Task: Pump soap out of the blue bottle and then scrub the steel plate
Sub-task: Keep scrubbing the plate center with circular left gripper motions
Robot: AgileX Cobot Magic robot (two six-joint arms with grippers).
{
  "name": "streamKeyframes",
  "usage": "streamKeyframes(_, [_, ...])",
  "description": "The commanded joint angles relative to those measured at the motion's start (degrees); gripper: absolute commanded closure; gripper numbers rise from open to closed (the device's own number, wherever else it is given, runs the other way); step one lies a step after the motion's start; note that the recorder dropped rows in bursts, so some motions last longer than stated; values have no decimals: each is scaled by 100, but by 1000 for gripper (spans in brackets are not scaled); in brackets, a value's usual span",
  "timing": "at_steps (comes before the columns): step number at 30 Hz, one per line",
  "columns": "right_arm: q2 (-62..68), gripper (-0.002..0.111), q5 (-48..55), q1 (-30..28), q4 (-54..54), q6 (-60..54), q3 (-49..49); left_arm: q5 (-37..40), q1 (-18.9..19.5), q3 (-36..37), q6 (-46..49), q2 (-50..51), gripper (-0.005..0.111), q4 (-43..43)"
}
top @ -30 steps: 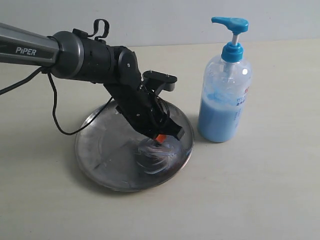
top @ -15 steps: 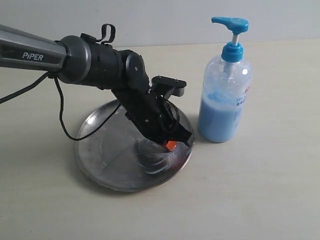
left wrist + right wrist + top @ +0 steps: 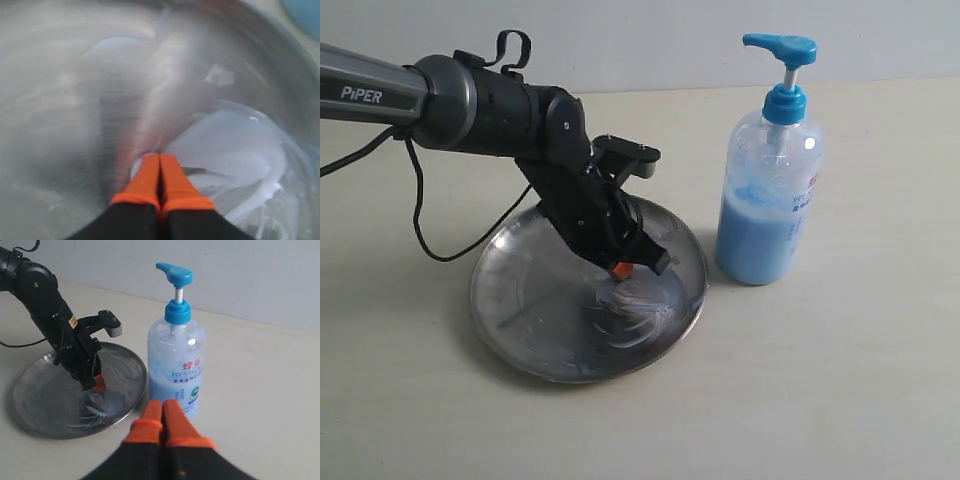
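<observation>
The steel plate (image 3: 515,290) lies on the table left of the middle, its right half smeared with pale blue-grey soap (image 3: 632,308). My left gripper (image 3: 620,268) is shut, its orange fingertips down on the plate at the smear's upper edge, nothing between them. In the left wrist view the left gripper (image 3: 160,161) touches the streaky metal beside the soap (image 3: 235,145). The blue bottle (image 3: 767,205) stands upright just right of the plate, pump head (image 3: 781,47) up. My right gripper (image 3: 162,410) is shut and empty, high in front of the bottle (image 3: 176,357); it is outside the exterior view.
A black cable (image 3: 428,235) hangs from the left arm and loops over the table beside the plate's left rim. The left arm (image 3: 470,100) reaches in from the left edge. A pale wall runs along the back of the beige table (image 3: 840,380).
My left gripper swung toward the plate's right rim, then came back left and up toward the plate's middle, staying shut. The soap smear is spread wider. The bottle has not moved.
</observation>
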Motion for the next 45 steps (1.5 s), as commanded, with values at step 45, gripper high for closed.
streamKeyframes(45, [-31,108,-74,-15,-18,8,32,438,-44,100,-263,154,107,522])
